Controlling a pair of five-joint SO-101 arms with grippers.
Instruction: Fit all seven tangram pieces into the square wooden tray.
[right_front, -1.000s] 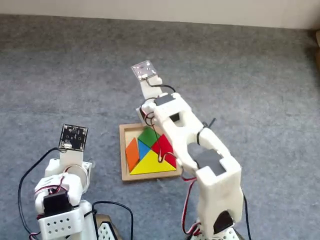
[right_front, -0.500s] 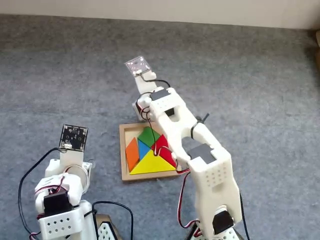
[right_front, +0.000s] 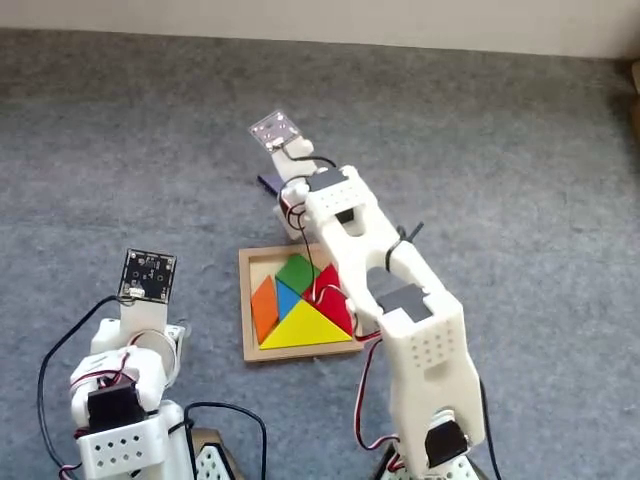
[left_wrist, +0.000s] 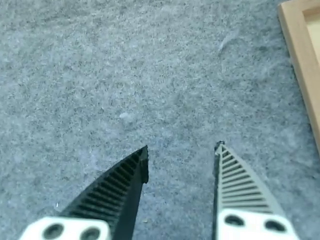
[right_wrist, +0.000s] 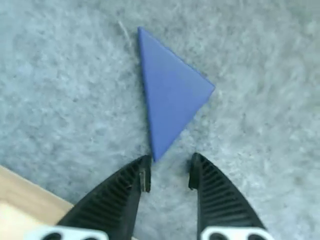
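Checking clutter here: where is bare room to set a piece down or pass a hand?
Bare carpet left of the tray, ahead of the left gripper, and right of the right arm. Crowded: right gripper at the blue triangle.

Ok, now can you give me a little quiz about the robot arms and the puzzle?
1. True or false: the dark blue triangle in front of the right gripper lies inside the wooden tray.
2. Pick one: the left gripper is holding A) a yellow piece, B) nothing, C) the tray.
3. Fill the gap: the biggest piece showing in the tray is coloured ____.

Key
1. False. It lies on the carpet outside the tray.
2. B. Its fingers are open over bare carpet.
3. Yellow: the yellow piece.
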